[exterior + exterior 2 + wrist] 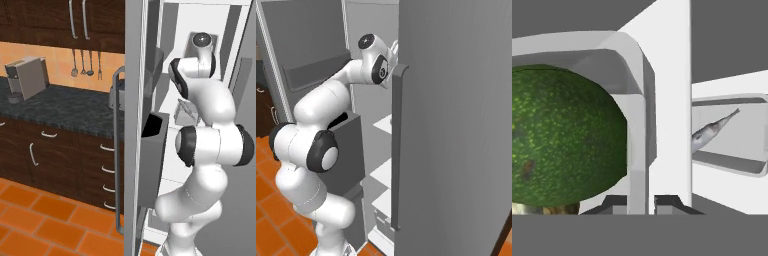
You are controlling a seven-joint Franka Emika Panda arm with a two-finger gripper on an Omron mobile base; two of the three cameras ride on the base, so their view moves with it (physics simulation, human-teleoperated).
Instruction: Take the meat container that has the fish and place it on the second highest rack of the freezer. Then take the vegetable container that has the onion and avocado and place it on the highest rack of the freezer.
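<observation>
Inside the freezer's (200,30) white interior, your hand (643,202) is clamped on the avocado (564,137) container's (637,125) wall; the fish (712,132) tray sits at three o'clock. Next: set it on the highest rack.

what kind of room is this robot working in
A rendered home kitchen, it seems. A tall grey freezer stands open with white shelves inside, dark wood cabinets with a dark stone counter run alongside, utensils hang on the wall, and an avocado and a fish sit in containers.
</observation>
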